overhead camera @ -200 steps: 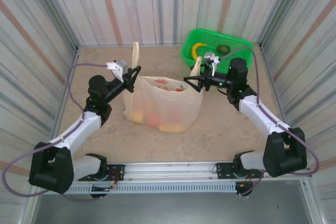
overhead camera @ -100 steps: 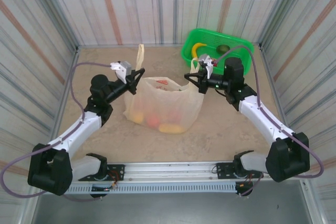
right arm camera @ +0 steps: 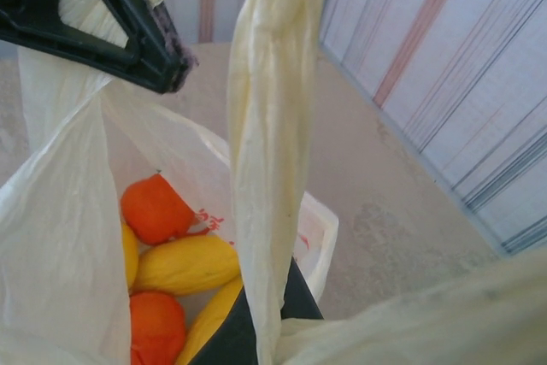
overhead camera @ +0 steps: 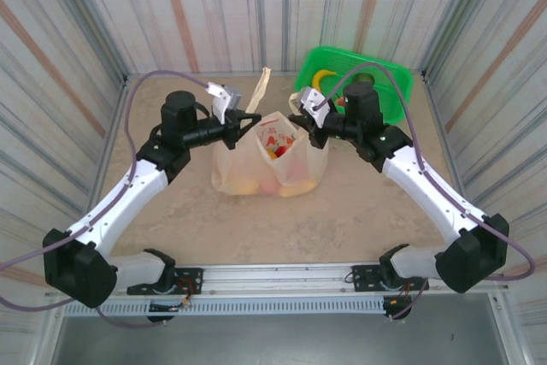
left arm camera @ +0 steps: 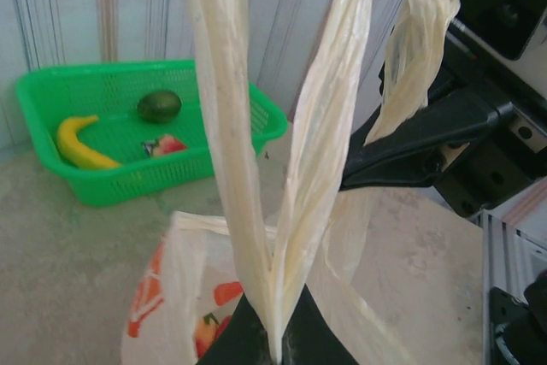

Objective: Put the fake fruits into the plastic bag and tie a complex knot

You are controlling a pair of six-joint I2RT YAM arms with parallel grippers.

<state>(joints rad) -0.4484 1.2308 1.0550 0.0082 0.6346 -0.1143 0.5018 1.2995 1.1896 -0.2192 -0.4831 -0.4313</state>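
bag (overhead camera: pixel 267 160): mid-table, its mouth pulled up between the two arms; no knot yet.
left gripper (overhead camera: pixel 250 119): at the bag's left top, pinched shut on the left handle (left arm camera: pixel 224 126), which stands up in a taut strip.
right gripper (overhead camera: pixel 297 122): at the bag's right top, clamped on the right handle (right arm camera: pixel 265 151).
step: judged, bringing the handles together to cross them. Keep both pinches low near the bag's mouth, hold even tension, and pass one strip over the other without letting the mouth sag.
fruits (right arm camera: pixel 175 267): right wrist view looks down the bag's mouth at orange and yellow pieces.
basket (left arm camera: pixel 128 177): behind the bag; left wrist view shows a banana (left arm camera: pixel 81 144), an avocado (left arm camera: pixel 159 106) and a red piece left in it.
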